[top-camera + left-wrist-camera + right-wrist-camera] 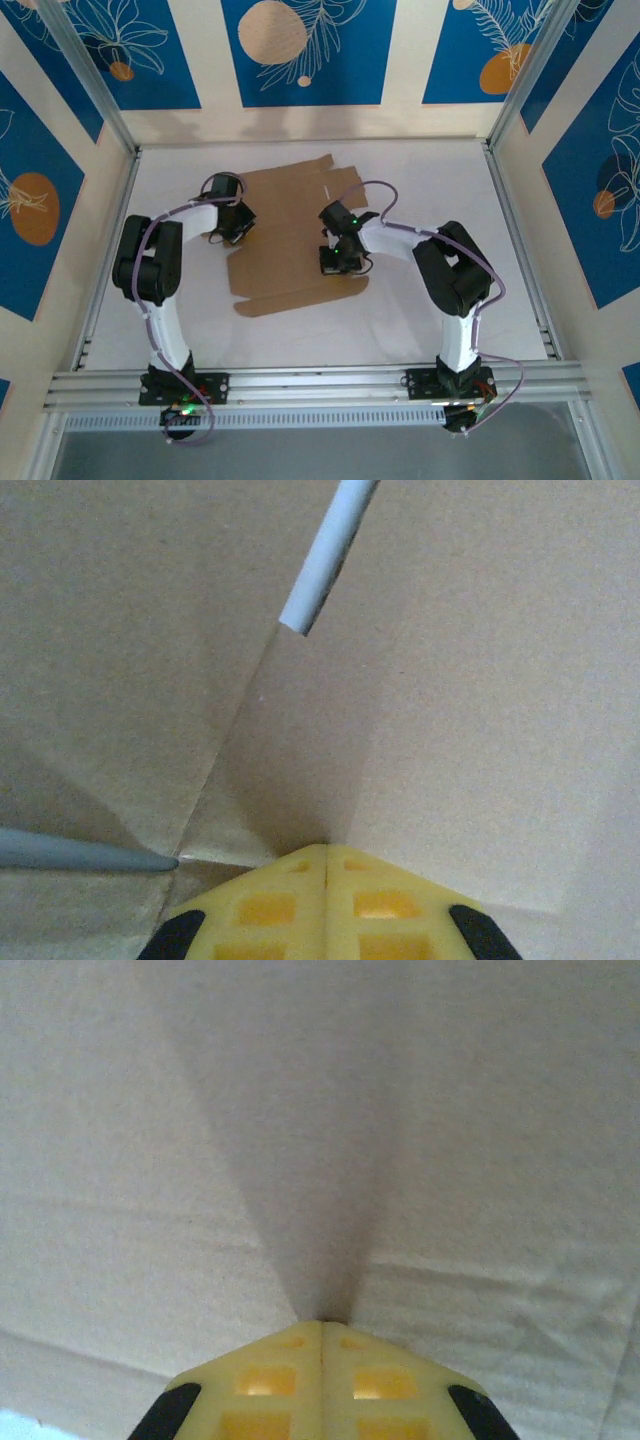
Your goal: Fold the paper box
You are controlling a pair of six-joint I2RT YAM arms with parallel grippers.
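The paper box (290, 215) lies flat and unfolded on the white table, brown with creased panels and flaps. My left gripper (237, 226) points down onto its left part. My right gripper (340, 260) points down onto its right part, near the front flap. In the left wrist view the yellow fingers (325, 850) are shut, tips against the cardboard (480, 680) beside a crease and two cut slits. The right wrist view has the yellow fingers (322, 1325) shut too, tips resting on cardboard (480, 1110) crossed by faint creases. Neither gripper holds anything.
The white table (430, 300) extends around the box on all sides. Aluminium rails (320, 385) run along the near edge and up the sides. Blue-and-cream patterned walls (300, 50) enclose the back and both sides.
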